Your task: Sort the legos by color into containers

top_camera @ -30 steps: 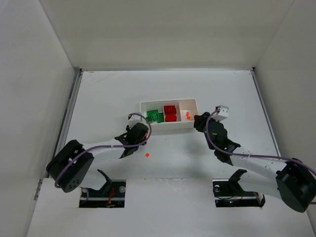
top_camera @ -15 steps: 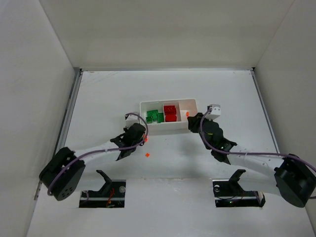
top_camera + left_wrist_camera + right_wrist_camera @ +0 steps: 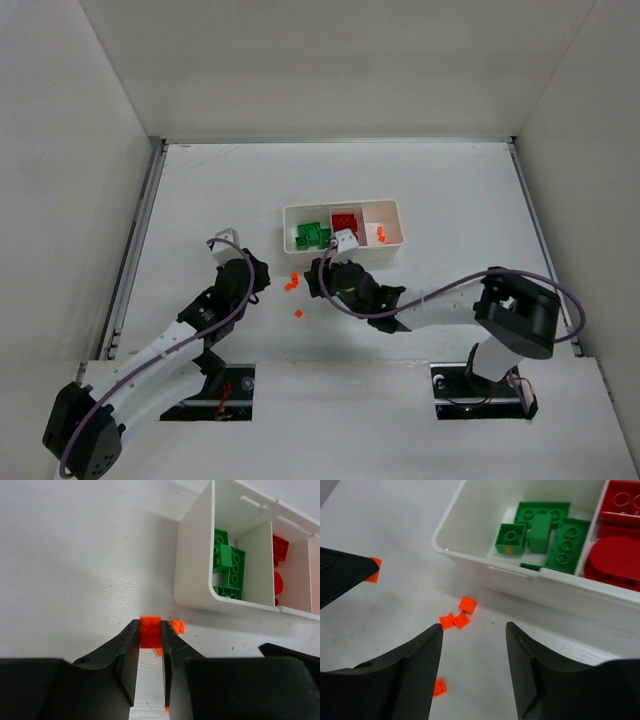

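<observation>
Centre of frame, on bench [image 3: 450, 180]: tray [image 3: 385, 249] with bricks [image 3: 312, 236] in its three side-by-side compartments. Lower left of tray: small bits [image 3: 292, 284].

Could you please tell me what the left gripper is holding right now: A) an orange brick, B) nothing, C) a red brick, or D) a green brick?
A: the left wrist view shows the left gripper clamped on an orange brick.

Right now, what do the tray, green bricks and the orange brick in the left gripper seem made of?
Tray: likely thin moulded plastic, white, semi-gloss; rounded corners and soft highlights on its walls.
Green bricks: hard plastic, glossy; crisp studs with a sheen.
Orange brick in the left gripper: probably the same hard plastic, smooth; sharp edges, uniform colour.
</observation>
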`<state>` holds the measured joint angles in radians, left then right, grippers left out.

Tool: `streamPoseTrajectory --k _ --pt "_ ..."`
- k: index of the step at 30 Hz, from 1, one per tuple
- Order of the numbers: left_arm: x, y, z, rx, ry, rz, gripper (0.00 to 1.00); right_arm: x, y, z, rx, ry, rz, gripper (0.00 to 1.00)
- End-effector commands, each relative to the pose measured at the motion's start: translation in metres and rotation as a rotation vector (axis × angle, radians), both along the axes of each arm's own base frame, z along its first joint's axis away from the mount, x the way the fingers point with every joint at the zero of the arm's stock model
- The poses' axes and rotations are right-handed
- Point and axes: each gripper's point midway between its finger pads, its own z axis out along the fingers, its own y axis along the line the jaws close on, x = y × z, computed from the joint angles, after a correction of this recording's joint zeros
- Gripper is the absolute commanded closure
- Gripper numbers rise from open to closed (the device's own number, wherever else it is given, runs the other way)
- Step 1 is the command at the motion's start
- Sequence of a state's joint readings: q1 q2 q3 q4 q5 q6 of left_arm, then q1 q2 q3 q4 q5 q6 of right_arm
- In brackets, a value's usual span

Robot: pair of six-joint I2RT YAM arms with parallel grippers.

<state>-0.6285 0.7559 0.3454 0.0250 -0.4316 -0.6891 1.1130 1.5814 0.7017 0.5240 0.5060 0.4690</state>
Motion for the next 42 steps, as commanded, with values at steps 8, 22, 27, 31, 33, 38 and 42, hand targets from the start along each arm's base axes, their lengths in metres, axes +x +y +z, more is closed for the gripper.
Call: streamPoseTrajectory --k 8,22,27,31,33,38,42 --pt "-0.018 0.005 -0.018 -0.115 0.014 -0.008 0.86 0.027 0.047 -0.010 -0.010 -0.023 -0.136 0.39" --pt "-0.020 0.003 -0.015 -0.145 0.003 -0.033 0.86 0.014 0.072 -0.053 -0.100 -0.009 -0.169 0.51" --pt "-0.021 0.001 -0.013 -0.156 0.000 -0.041 0.86 0.019 0.070 -0.063 -0.121 -0.013 -0.207 0.53" --pt "-0.022 0.002 -0.013 -0.144 0.010 -0.043 0.86 0.023 0.068 -0.066 -0.135 -0.027 -0.240 0.53" --pt "-0.022 0.002 -0.012 -0.149 0.009 -0.040 0.86 0.025 0.067 -0.068 -0.147 -0.032 -0.251 0.54" --pt "-0.021 0.003 -0.012 -0.138 0.012 -0.039 0.86 0.026 0.070 -0.077 -0.156 -0.026 -0.251 0.64" --pt "-0.022 0.003 -0.013 -0.135 0.019 -0.039 0.86 0.019 0.071 -0.073 -0.126 -0.029 -0.249 0.78"
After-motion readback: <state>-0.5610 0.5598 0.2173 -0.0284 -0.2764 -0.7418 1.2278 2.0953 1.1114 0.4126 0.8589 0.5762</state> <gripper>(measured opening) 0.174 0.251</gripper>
